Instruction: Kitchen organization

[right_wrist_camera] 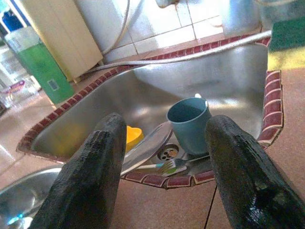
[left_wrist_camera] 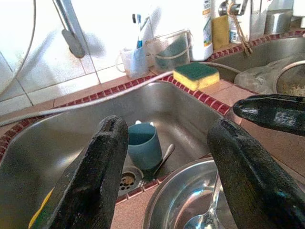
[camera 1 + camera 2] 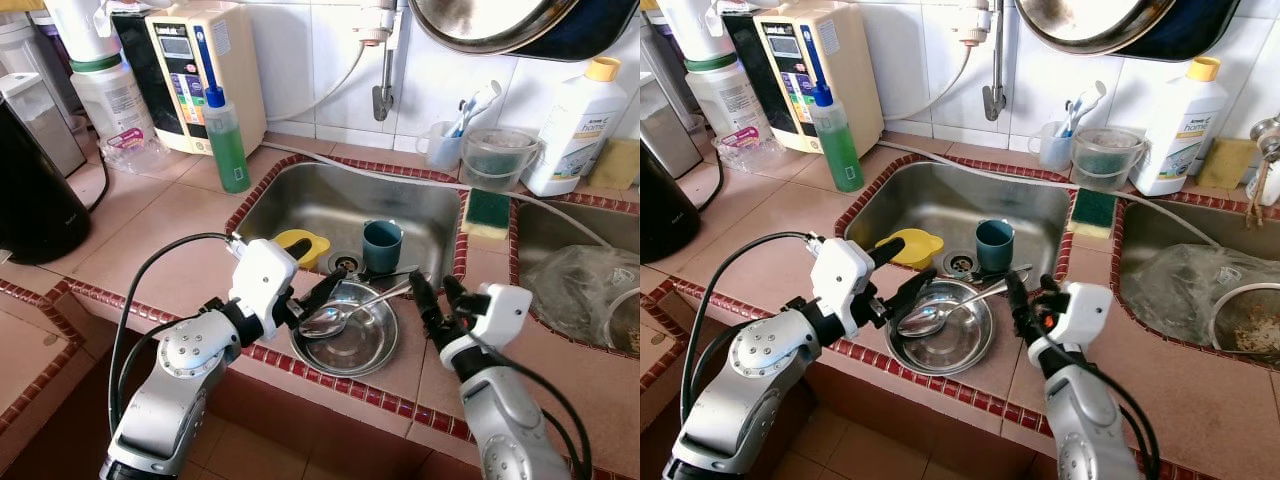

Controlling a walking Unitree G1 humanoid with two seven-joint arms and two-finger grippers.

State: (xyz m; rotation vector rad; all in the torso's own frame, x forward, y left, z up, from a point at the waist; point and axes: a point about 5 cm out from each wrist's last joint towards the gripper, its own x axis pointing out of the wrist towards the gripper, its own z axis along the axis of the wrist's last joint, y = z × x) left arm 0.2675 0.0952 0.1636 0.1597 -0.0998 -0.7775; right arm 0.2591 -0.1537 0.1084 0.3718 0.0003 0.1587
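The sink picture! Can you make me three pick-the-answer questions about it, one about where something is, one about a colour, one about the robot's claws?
1. Where is the spoon?
A. in the metal bowl
B. inside the cup
C. on the sponge

2. What colour is the cup in the sink?
A. red
B. teal blue
C. white

3. How are the left claw and right claw?
A. both open, holding nothing
B. both squeezing the bowl
C. one holding the cup

Answers: 1 A, the spoon lies in the bowl. 2 B, it looks teal. 3 A, the fingers stand apart with nothing gripped between them.
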